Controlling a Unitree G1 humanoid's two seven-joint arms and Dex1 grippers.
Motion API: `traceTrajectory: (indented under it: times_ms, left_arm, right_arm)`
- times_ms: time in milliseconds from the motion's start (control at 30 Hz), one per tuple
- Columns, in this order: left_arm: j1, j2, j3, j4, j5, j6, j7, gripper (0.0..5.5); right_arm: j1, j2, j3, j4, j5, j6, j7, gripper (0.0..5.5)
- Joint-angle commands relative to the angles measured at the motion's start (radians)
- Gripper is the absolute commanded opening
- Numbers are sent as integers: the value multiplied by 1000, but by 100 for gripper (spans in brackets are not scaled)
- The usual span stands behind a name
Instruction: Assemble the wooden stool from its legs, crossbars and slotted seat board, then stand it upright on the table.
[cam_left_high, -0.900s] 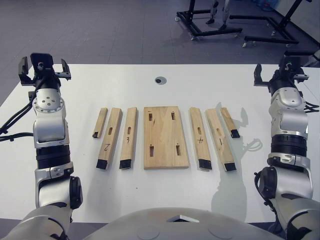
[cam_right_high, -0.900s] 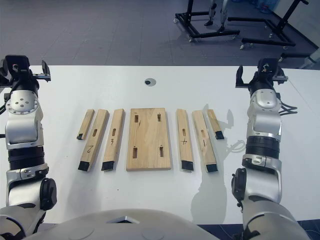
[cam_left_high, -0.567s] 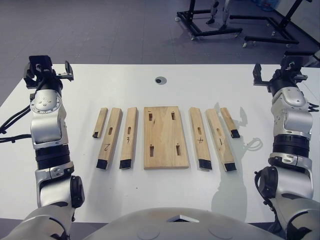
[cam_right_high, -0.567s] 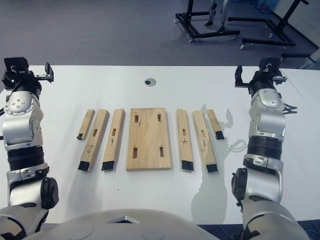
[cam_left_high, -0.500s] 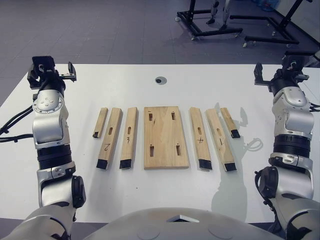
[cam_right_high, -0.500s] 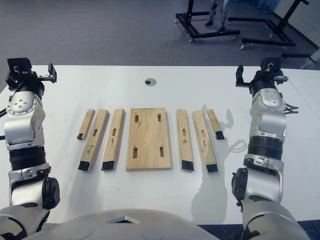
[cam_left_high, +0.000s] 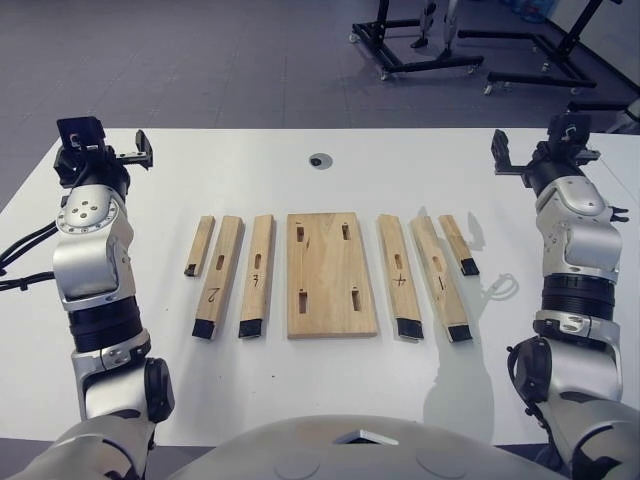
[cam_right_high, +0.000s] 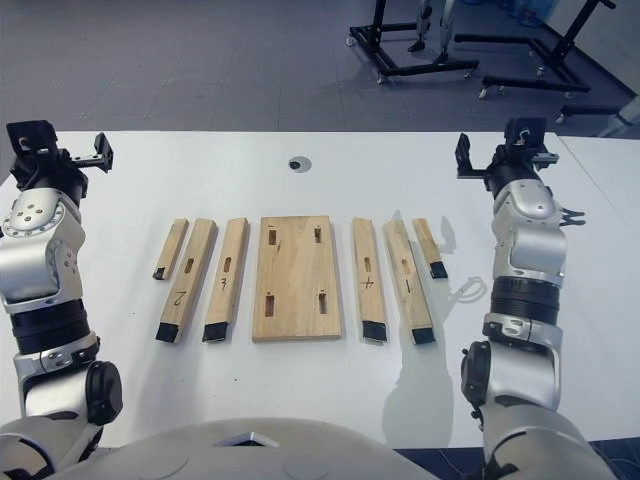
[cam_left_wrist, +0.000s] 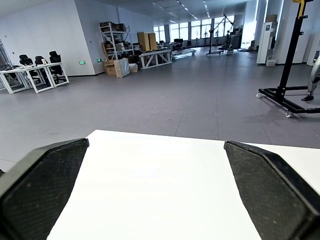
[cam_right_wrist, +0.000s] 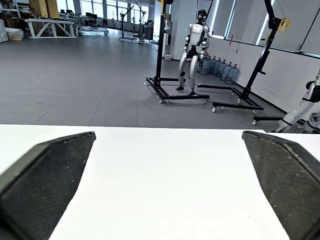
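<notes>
Likely getting ready to pick up a first piece, nothing built yet. Holding the left fingers (cam_left_high: 100, 152) spread wide with nothing between them, well to the left of the seat board (cam_left_high: 331, 275) and past its far end. Holding the right fingers (cam_left_high: 545, 152) spread wide and bare too, well to the right of the seat board. Seeing the seat board lying flat on the white surface (cam_left_high: 250, 170), slots facing up. Seeing two legs (cam_left_high: 218, 277) and one short crossbar (cam_left_high: 200, 244) lying just left of the seat board, two more legs (cam_left_high: 398, 278) and another crossbar (cam_left_high: 459, 245) just right of it, all side by side. Probably going best for a leg right beside the seat board. Coming down from above, squeezing across the thin sides near the middle, guarding against tipping. Taking care not to bump the close neighbours. Likely pushing the plain end, not the black one, into a slot.
</notes>
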Motion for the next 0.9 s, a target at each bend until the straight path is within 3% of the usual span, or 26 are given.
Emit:
traceTrajectory:
  times_ms: [33,400,900]
  left_arm:
    - [10,-11,2,-23,13,-4,34,495]
    - [-17,-17,-1,-24,-36,136,16,495]
    - [-26,-21,-34,4,-15,45,11,495]
  right_arm:
    - [-6,14,6,-11,-2,6,-17,540]
    - [7,22,33,-43,-31,-14,-45,540]
    - [42,30,22,-95,-24,-16,-45,540]
